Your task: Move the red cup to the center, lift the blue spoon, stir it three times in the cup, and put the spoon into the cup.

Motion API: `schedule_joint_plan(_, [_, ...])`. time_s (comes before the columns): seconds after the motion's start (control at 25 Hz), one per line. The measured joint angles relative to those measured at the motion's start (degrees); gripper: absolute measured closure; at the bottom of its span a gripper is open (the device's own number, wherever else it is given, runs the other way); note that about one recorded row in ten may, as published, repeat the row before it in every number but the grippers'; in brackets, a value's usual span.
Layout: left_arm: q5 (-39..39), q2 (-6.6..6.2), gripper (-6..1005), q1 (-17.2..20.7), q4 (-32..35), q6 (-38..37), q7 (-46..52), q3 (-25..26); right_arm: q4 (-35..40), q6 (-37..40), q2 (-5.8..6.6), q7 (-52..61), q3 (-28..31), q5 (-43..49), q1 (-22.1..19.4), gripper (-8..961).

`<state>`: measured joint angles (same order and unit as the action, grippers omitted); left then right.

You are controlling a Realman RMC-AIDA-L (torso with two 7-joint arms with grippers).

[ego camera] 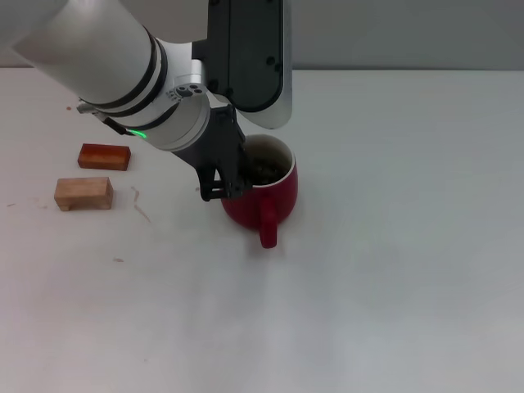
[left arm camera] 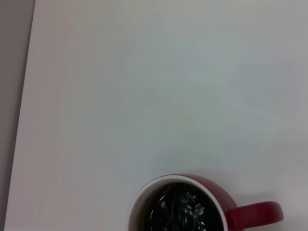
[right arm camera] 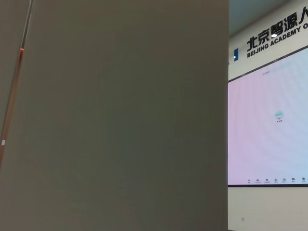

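Observation:
The red cup point(ego camera: 278, 193) stands upright near the table's middle, its handle point(ego camera: 268, 230) pointing toward me, and its inside is dark and speckled. My left gripper point(ego camera: 228, 182) reaches down over the cup's left rim, slightly open and opening. The left wrist view shows the cup point(left arm camera: 217, 192) from above, with its handle point(left arm camera: 255, 214) to one side. The blue spoon is hidden or out of view. My right gripper is not in view, and its wrist camera faces a wall.
An orange-red block point(ego camera: 104, 156) and a tan wooden block point(ego camera: 83, 193) lie at the left of the white table point(ego camera: 393, 246). My left arm point(ego camera: 106, 57) covers the back left of the table.

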<state>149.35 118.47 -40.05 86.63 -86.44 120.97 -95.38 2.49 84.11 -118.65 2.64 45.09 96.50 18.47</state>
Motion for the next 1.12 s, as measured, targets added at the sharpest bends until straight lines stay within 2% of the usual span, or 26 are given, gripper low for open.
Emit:
schedule_joint_plan(0.2, [-0.4,-0.04,740,0.8,1.8,0.4,-0.3,1.1,0.1,0.0,0.00,0.0,0.0,0.0,0.0,317])
schedule_joint_plan(0.28, [-2.3,-0.04,719,2.2,4.2,1.3,-1.4,3.3,0.1,0.0,0.00,0.0,0.0,0.0,0.0,317])
schedule_joint_plan(0.36, [-7.9,-0.07,719,3.7,6.0,2.5,-3.9,7.6,0.1,0.0,0.00,0.0,0.0,0.0,0.0,317])
schedule_joint_plan(0.52, [-28.0,-0.21,719,5.8,4.4,4.5,-10.5,23.1,0.2,0.0,0.02,0.0,0.1,-0.3,-0.1,317])
schedule_joint_plan(0.6, [-39.8,-0.32,719,6.3,-0.4,4.9,-14.2,31.4,0.3,0.0,0.05,0.0,0.2,-0.3,-0.1,317])
schedule_joint_plan(0.64, [-46.1,-0.40,719,6.4,-4.3,4.9,-16.3,36.0,0.5,0.0,0.06,0.0,0.2,-0.4,-0.1,317])
schedule_joint_plan(0.8, [-63.4,-0.94,719,5.7,-21.3,4.9,-21.3,50.8,1.0,0.0,0.09,0.0,0.6,-0.4,-0.1,317])
schedule_joint_plan(1.0, [-76.9,-1.85,719,4.6,-40.8,5.7,-27.0,64.2,1.5,0.0,0.15,0.0,0.9,-0.7,-0.2,317])
schedule_joint_plan(1.12, [-82.1,-1.35,719,5.2,-46.9,7.5,-35.0,69.0,1.7,0.0,0.17,0.0,1.0,-1.3,-0.3,317])
